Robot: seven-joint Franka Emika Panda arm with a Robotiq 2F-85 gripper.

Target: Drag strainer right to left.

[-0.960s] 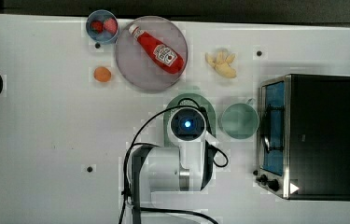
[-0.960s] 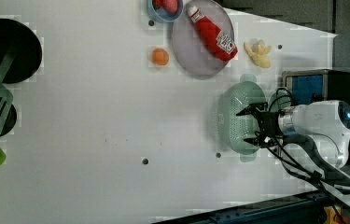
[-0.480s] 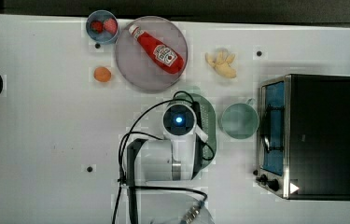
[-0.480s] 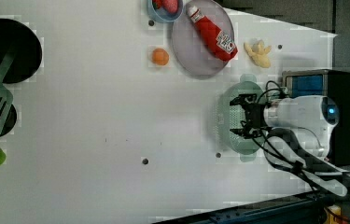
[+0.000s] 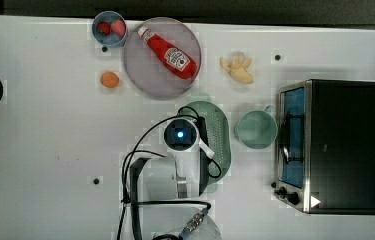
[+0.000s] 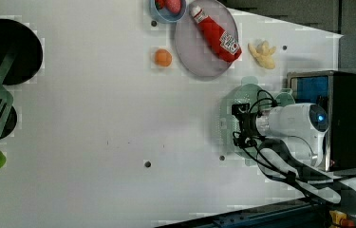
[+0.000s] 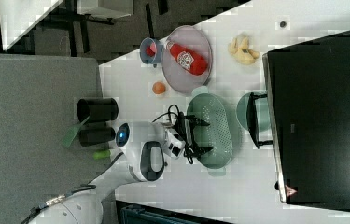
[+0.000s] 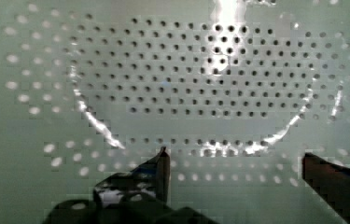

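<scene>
Directly beneath the tool [image 8: 233, 161], its fingers spread wide: the strainer's [image 8: 200, 84] perforated bottom

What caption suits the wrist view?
Open gripper poised over the strainer's perforated bottom.

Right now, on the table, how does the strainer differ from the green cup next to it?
The strainer is larger and oval, while the cup is smaller and round. The strainer's bottom is dotted with small holes; the cup's inside looks plain. The open gripper hangs over the strainer, while nothing hangs over the cup. Both are pale green and sit side by side near the toaster oven.
</scene>
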